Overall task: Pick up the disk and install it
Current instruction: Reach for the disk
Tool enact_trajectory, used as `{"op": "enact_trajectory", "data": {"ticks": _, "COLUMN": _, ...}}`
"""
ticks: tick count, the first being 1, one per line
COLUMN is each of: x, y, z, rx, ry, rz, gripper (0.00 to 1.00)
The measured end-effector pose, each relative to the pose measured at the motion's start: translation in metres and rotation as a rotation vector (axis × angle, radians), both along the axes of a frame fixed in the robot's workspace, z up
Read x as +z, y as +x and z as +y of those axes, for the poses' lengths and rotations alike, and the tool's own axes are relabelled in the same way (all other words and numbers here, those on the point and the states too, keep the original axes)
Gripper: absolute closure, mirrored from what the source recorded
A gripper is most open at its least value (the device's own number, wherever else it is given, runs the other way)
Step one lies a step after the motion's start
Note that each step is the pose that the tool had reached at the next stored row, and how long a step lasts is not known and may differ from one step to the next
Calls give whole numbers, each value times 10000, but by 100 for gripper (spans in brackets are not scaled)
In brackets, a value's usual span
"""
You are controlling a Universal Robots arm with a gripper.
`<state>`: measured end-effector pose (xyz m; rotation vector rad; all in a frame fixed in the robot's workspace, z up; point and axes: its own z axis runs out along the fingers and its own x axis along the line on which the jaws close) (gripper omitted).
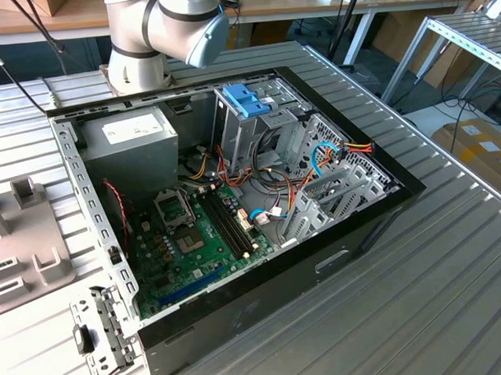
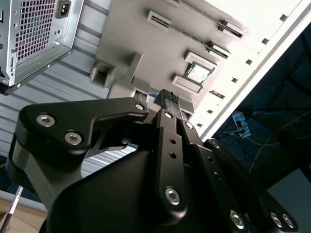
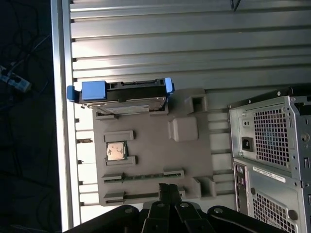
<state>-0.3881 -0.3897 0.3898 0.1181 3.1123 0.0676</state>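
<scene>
Exterior view: open case (image 1: 234,196) on ribbed table (image 1: 451,271), arm (image 1: 162,26) at its far edge, benches behind; second wrist view: gripper (image 2: 167,96) pressed together, empty, tray (image 2: 146,43) beyond; first wrist view: disk (image 3: 124,94) on the tray's edge farthest from gripper, well apart.

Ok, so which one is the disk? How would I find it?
Find the computer case, then the flat grey tray beside it. The disk sits at one end of the tray: a thin grey metal slab with light-blue ends, unlike the little square chip lying flat nearby.
</scene>
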Motion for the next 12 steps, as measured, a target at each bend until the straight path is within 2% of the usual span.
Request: {"op": "enact_trajectory", "data": {"ticks": 12, "x": -11, "y": -84, "z": 28, "rx": 1, "ry": 0, "rz": 0, "gripper": 89}}
